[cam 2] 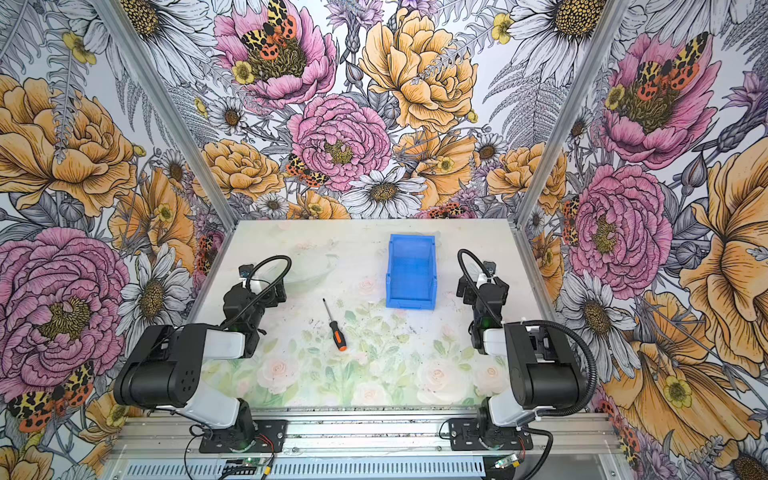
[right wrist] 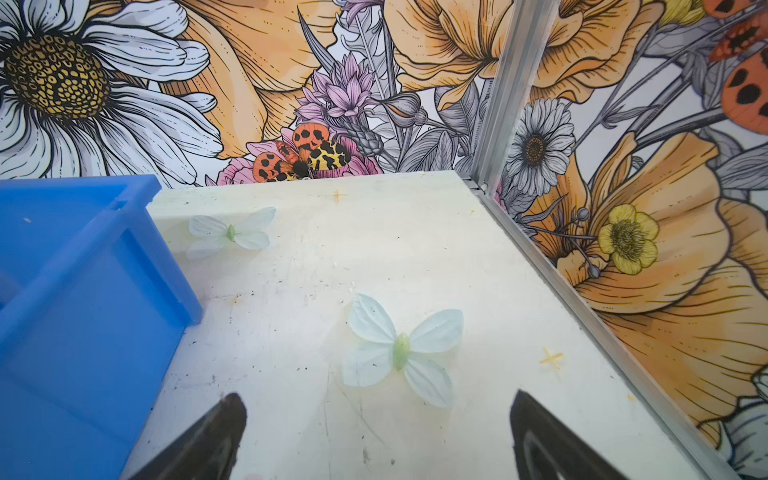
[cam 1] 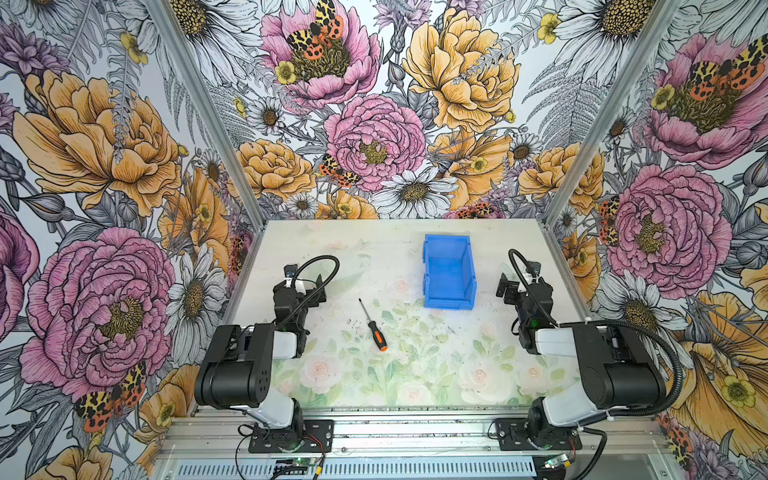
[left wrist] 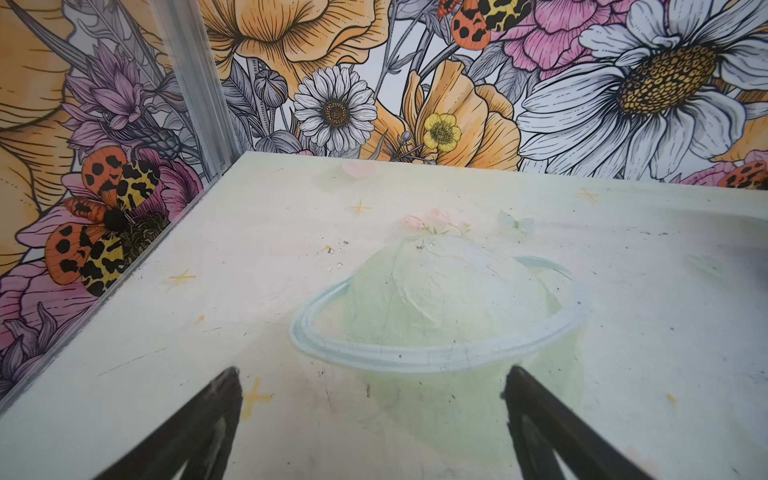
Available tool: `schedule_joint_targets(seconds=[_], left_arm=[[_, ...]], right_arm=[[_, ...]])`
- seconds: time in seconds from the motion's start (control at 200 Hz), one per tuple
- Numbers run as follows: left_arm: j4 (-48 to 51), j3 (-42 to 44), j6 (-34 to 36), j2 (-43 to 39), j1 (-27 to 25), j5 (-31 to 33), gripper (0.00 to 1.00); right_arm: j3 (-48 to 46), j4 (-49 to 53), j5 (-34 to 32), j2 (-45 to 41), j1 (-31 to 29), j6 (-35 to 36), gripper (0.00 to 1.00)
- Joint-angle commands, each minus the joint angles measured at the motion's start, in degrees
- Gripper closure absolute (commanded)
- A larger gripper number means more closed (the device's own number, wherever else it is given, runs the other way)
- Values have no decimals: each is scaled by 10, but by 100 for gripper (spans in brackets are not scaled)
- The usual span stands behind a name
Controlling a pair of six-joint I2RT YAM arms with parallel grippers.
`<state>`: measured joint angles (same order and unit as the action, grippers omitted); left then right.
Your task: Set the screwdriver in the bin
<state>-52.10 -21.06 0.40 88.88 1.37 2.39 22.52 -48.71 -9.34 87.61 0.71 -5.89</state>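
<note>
a small black-and-orange screwdriver [cam 1: 372, 325] lies flat on the pale floral table [cam 1: 415, 374], between the two arms, orange end toward the near edge; the blue bin [cam 1: 449, 302] stands apart from it, further back and to the right; left gripper [left wrist: 371, 376] and right gripper [right wrist: 379, 401] each hover with jaws spread wide, holding nothing

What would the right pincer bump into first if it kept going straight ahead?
Probably not the bin, which sits off to its side. The right pincer points over the table toward the flowered back wall; whether table or wall comes first is hard to judge.
</note>
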Motion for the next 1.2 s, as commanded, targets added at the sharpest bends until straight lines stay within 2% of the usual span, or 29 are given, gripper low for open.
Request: schedule_joint_targets(seconds=[0.0,1.196], left_arm=[[-8,-9,-1,-2,2,-12,1],[11,-14,-2,-12,2,-8,1]], right_arm=[[-3,-13,-6,3,-3,5,0],[-5,-17,-6,1,-4,5,0]])
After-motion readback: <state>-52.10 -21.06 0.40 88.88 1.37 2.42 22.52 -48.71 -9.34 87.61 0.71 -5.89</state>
